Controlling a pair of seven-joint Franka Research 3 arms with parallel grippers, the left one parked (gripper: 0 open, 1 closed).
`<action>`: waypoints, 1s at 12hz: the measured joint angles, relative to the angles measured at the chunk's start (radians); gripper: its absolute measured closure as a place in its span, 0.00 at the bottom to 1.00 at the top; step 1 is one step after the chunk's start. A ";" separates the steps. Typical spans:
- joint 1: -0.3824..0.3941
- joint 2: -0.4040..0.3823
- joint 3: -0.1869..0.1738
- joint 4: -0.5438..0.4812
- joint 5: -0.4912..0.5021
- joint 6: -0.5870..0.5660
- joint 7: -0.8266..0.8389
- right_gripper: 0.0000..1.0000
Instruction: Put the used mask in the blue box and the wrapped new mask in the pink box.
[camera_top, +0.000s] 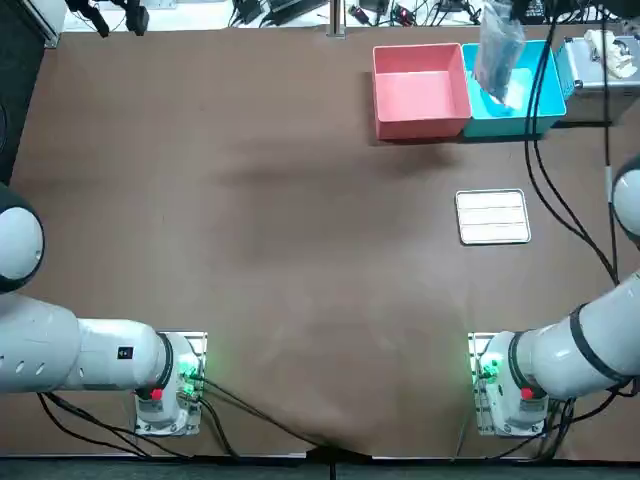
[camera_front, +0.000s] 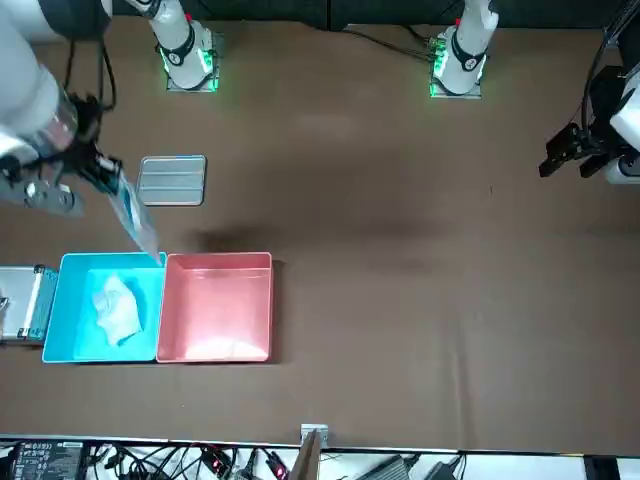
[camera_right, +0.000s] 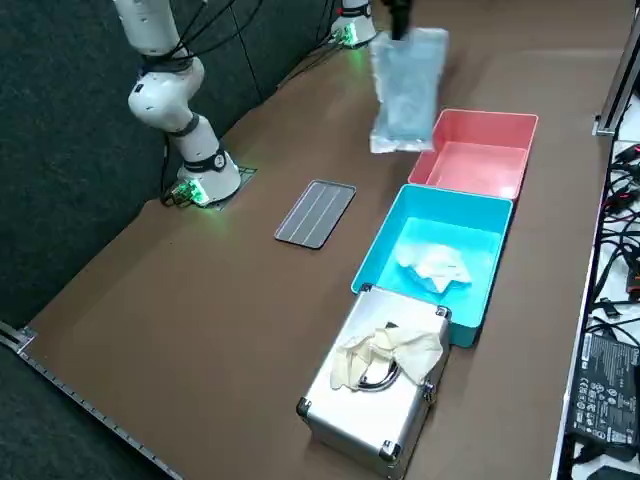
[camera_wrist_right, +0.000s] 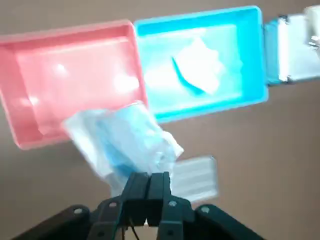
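My right gripper (camera_wrist_right: 148, 184) is shut on the top edge of the wrapped new mask (camera_wrist_right: 125, 145), a clear packet with a blue mask inside. The packet (camera_right: 408, 90) hangs in the air below the gripper (camera_right: 400, 22), over the near edge where the two boxes meet. In the front view the packet (camera_front: 135, 222) dangles just before the seam between them. The used mask (camera_right: 435, 265), crumpled and white, lies inside the blue box (camera_right: 380, 250). The pink box (camera_right: 478, 160) beside it holds nothing. From above, the packet (camera_top: 497, 55) covers part of the blue box (camera_top: 548, 100), next to the pink box (camera_top: 420, 95).
A grey ribbed plate (camera_top: 492, 217) lies flat on the brown table, nearer the arm than the boxes. A silver case (camera_right: 375, 400) with white gloves (camera_right: 385, 352) on it stands against the blue box's outer end. Cables run along the table's far edge.
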 joint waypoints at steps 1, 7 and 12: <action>0.000 0.030 0.000 0.006 0.018 0.053 0.036 0.98; 0.000 0.145 -0.002 0.020 0.067 0.255 0.205 0.98; 0.006 0.221 -0.002 0.024 0.048 0.308 0.286 0.98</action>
